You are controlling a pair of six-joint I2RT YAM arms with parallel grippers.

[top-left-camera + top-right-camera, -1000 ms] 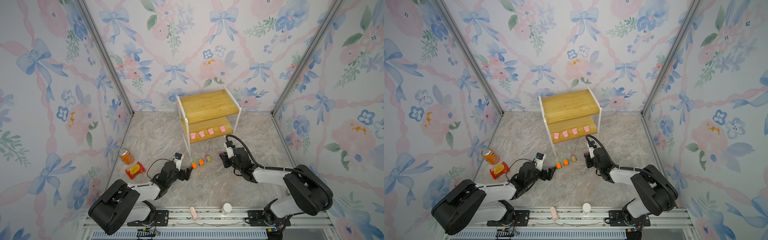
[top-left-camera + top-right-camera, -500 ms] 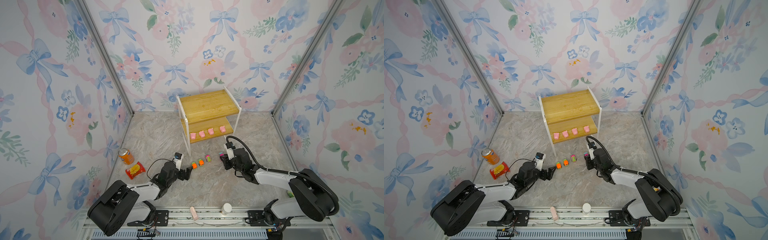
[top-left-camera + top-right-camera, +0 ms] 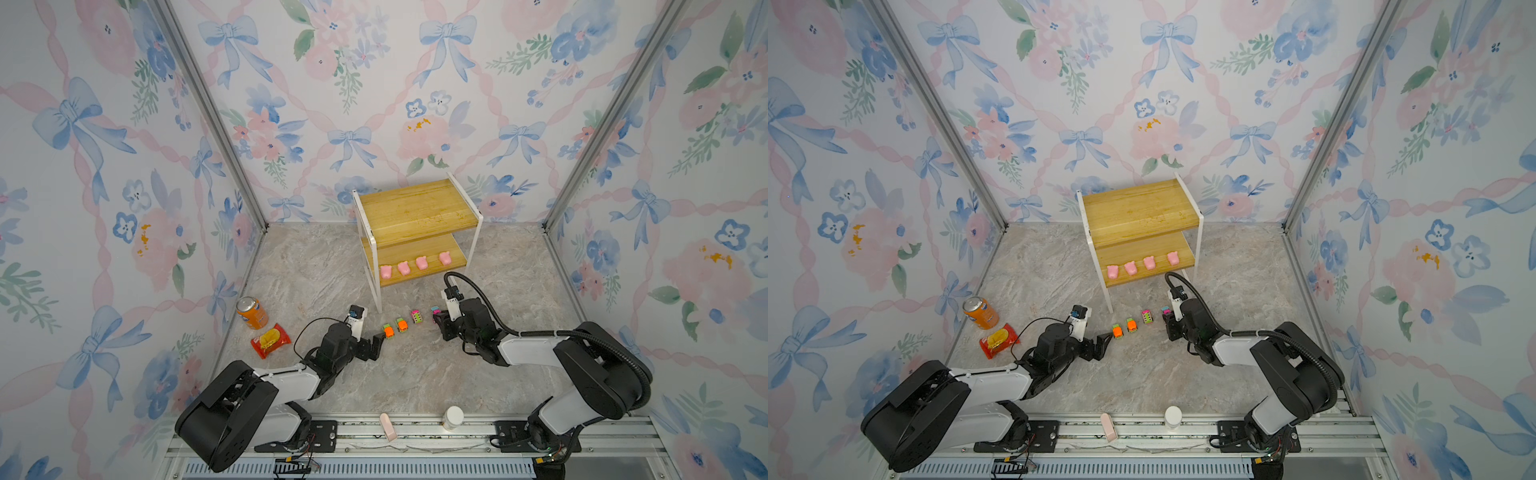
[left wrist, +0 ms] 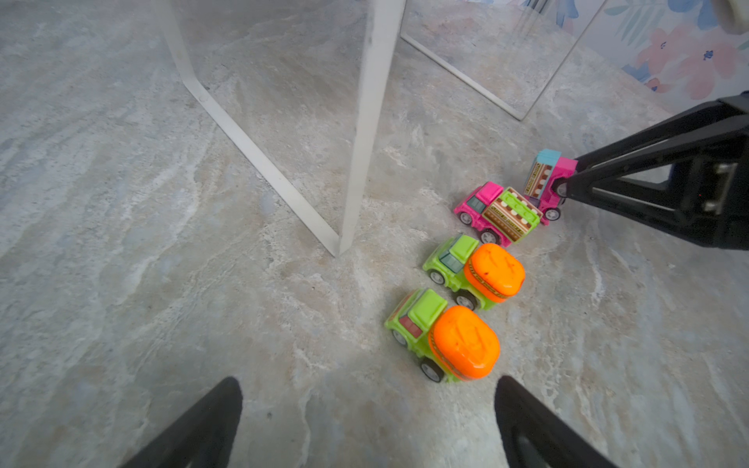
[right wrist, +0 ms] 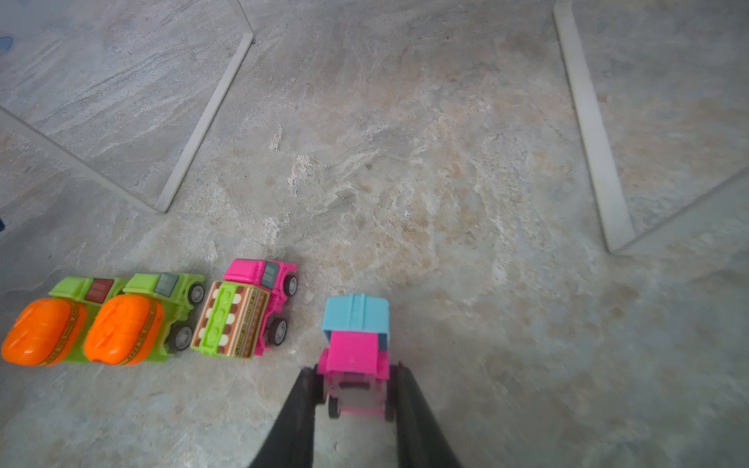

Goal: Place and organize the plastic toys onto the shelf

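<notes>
The shelf stands at the back with several pale-pink pigs in a row on its lower board. In front of it, on the floor, a line of cars runs from two orange-and-green ones to a pink-and-green one. My right gripper is shut on the pink-and-teal car at the line's right end, and the car is tilted. My left gripper is open, low over the floor, just short of the nearest orange-and-green car.
The shelf's white front leg stands just behind the cars. An orange can and a red snack bag lie at the left. A white bottle and a pink object sit on the front rail.
My right gripper has shifted slightly left with the pink-and-teal car, and its arm has stretched lower. The left arm has not moved.
</notes>
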